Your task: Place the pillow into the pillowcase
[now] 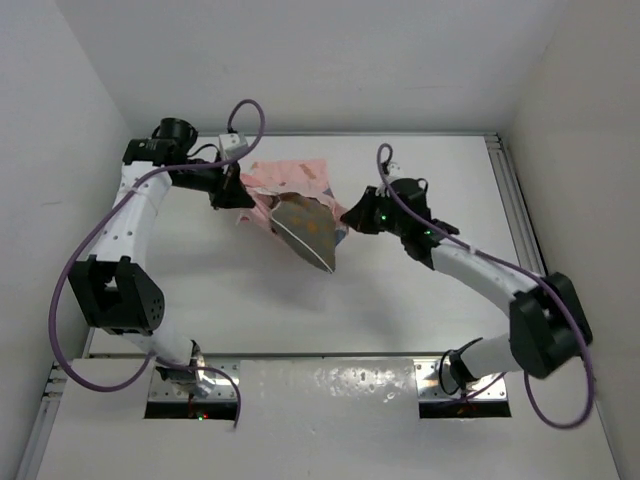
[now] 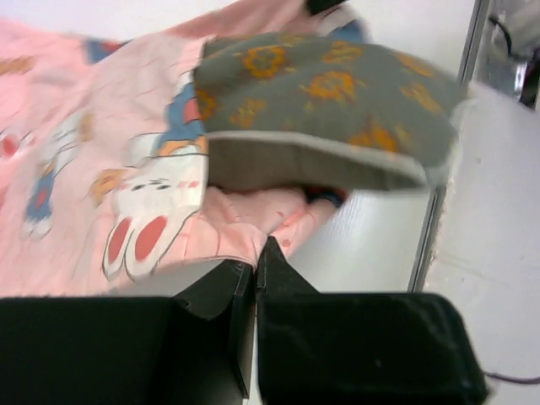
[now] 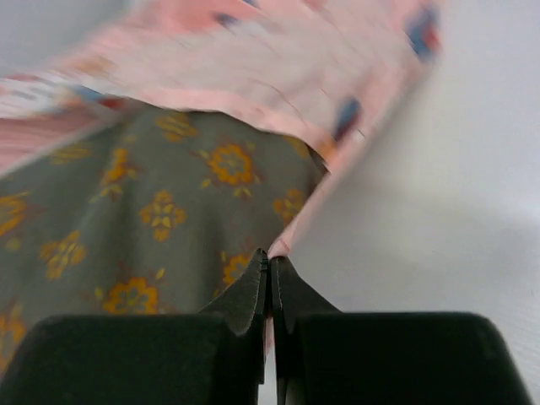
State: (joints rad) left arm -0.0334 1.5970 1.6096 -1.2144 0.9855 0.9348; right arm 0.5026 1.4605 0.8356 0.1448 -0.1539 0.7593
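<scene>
The pillow point(image 1: 305, 230) is olive-grey with orange flowers and white piping. It sticks partway out of the pink bunny-print pillowcase point(image 1: 290, 178) at mid-table, its point toward the near edge. My left gripper point(image 1: 236, 192) is shut on the pillowcase's left edge point(image 2: 245, 240); the pillow point(image 2: 329, 101) lies beyond it. My right gripper point(image 1: 352, 217) is shut on the pillowcase's right edge point(image 3: 291, 236), right beside the pillow point(image 3: 152, 219). Both hold the opening lifted around the pillow.
White walls enclose the table on the left, back and right. A metal rail point(image 1: 520, 200) runs along the right side of the white table point(image 1: 420, 290), and another along the near edge shows in the left wrist view point(image 2: 434, 219).
</scene>
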